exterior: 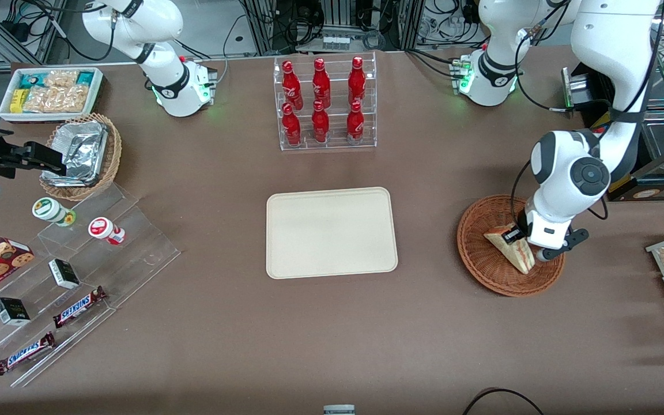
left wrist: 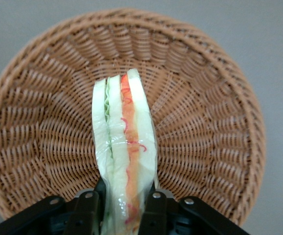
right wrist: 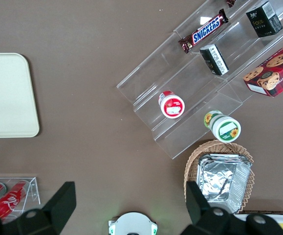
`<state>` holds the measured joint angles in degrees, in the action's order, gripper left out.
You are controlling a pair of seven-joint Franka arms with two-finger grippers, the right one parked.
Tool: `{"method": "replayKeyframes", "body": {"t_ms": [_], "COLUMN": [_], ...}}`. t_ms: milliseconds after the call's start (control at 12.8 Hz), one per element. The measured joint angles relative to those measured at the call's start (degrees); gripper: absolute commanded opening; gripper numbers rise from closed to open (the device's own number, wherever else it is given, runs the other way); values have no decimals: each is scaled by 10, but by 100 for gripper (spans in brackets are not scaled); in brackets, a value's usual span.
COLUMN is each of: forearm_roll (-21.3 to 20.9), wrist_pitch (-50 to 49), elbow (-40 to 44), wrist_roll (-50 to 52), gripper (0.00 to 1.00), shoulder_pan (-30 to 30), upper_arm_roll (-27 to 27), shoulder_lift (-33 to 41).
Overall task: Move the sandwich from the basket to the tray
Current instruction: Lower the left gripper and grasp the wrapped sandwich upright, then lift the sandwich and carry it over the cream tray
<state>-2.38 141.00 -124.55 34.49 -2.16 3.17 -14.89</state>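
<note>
Up front, the gripper [exterior: 521, 249] hung over the basket [exterior: 482, 253], at three o'clock from the tray [exterior: 332, 231] on the tabletop [exterior: 332, 334]. At the left wrist, both fingers [left wrist: 155, 210] pinched the sandwich [left wrist: 125, 152], standing on edge inside the basket [left wrist: 48, 137].

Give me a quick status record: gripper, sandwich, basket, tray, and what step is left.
gripper: left arm's gripper down in the basket, fingers closed on either side of the sandwich
sandwich: wrapped wedge, standing on edge, inside the basket
basket: reddish-brown wicker, toward the working arm's end of the table, holds only the sandwich
tray: cream rectangle at table centre, nothing on it
step left: lift the sandwich and carry it to the tray
</note>
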Motion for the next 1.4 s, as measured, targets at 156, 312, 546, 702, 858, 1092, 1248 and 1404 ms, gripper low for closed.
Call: {"method": "replayKeyframes", "body": {"t_ms": [156, 312, 546, 702, 858, 1092, 1248, 1404], "forearm_roll": [0, 0, 1, 2, 2, 2, 2, 2], "wrist_pitch": [-80, -173, -235, -236, -236, -236, -236, -234], "elbow": [47, 119, 208, 235, 272, 335, 366, 398], "wrist_roll": [-1, -3, 1, 2, 14, 43, 46, 53], "gripper": [0, 0, 0, 0, 0, 0, 0, 0], "shoulder_pan": [-2, -10, -58, -102, -159, -233, -271, -307], "upper_arm_roll": [3, 15, 29, 31, 33, 34, 35, 35], "shoulder_lift": [18, 30, 30, 22, -4, -64, -107, -151]}}
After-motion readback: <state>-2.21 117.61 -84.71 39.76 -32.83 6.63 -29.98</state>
